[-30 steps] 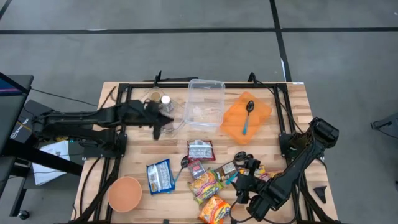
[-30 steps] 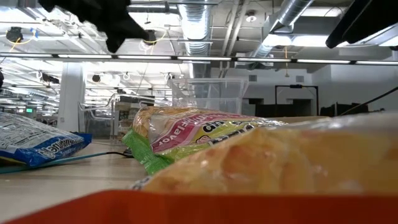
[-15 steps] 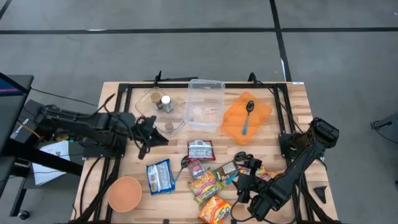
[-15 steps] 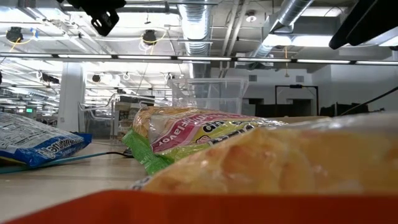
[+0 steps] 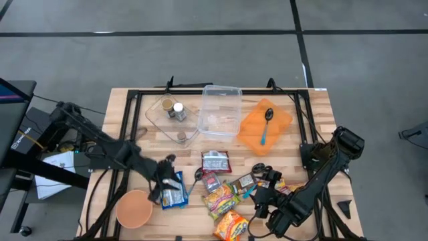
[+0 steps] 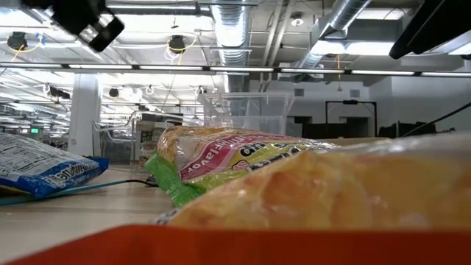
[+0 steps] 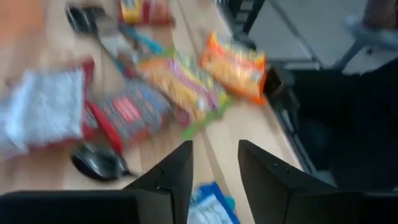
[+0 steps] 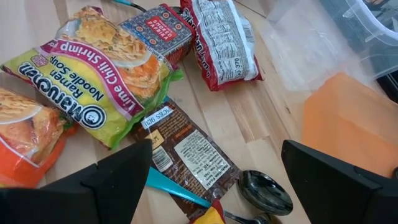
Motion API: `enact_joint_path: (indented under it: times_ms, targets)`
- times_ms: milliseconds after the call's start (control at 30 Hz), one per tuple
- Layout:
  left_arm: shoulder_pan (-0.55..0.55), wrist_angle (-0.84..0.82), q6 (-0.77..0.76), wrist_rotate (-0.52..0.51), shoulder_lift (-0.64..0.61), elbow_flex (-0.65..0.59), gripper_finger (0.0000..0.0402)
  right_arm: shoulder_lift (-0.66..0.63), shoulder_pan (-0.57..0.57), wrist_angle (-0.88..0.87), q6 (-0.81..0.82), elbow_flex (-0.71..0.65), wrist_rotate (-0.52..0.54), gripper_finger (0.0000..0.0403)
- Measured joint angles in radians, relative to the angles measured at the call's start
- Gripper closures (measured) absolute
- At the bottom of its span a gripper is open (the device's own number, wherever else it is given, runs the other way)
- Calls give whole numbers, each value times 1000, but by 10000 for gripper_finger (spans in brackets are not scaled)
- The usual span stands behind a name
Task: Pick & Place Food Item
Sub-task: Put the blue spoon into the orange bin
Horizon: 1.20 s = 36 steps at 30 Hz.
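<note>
While the left gripper (image 5: pixel 162 179) hangs over the front-left of the table (image 5: pixel 314 107), its fingers stand slightly parted with nothing between them. Just beneath lies the blue snack packet (image 5: pixel 172 190), flat, long axis running front to back, beside the orange bowl (image 5: pixel 134 208). Left arm reaches in from the left edge, angled toward the front. Right gripper (image 5: pixel 267 201) is held still well above the table at front-right, fingers spread and empty, above the noodle packets (image 5: pixel 221 199). Farther back: clear container (image 5: pixel 221 110), orange cloth (image 5: pixel 265 126).
</note>
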Motion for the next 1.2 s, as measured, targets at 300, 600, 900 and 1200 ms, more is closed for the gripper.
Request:
enact_joint_path:
  times_ms: [300, 600, 900, 1200]
  targets:
    - [-138, 58, -257, -131, 228, 0, 279, 0, 0, 0, 0, 0, 0, 49]
    - [-243, 67, -210, -216, 474, 137, 279, 0, 0, 3, 6, 0, -1, 49]
    - [-287, 8, -2, -468, 659, 344, 267, 0, 0, 3, 7, 0, -1, 49]
    - [-157, -160, -385, -573, 719, 385, 225, 0, 0, 7, 8, 0, -24, 49]
